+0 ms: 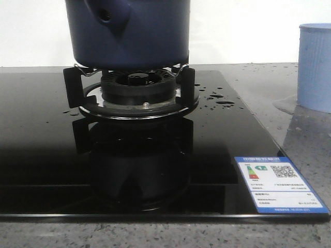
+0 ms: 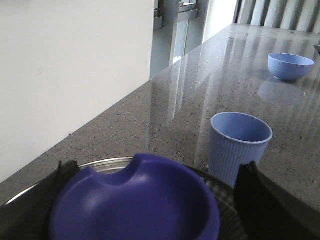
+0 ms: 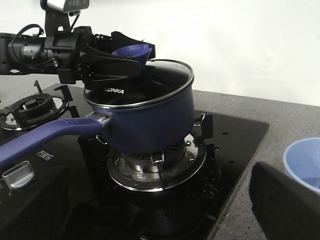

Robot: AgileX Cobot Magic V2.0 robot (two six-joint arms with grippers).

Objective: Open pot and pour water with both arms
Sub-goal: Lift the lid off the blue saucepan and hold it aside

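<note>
Left hand (image 3: 131,62) grips smooth rounded lid knob (image 2: 135,202).

A speckled grey stone countertop (image 1: 269,77) carries a glossy black glass hob (image 1: 41,155), water drops (image 1: 220,98) beading at its 2 o'clock. At 3 o'clock from the hob stands a pale blue ribbed cup (image 1: 315,67); farther along sits a pale blue bowl (image 2: 290,66).
</note>
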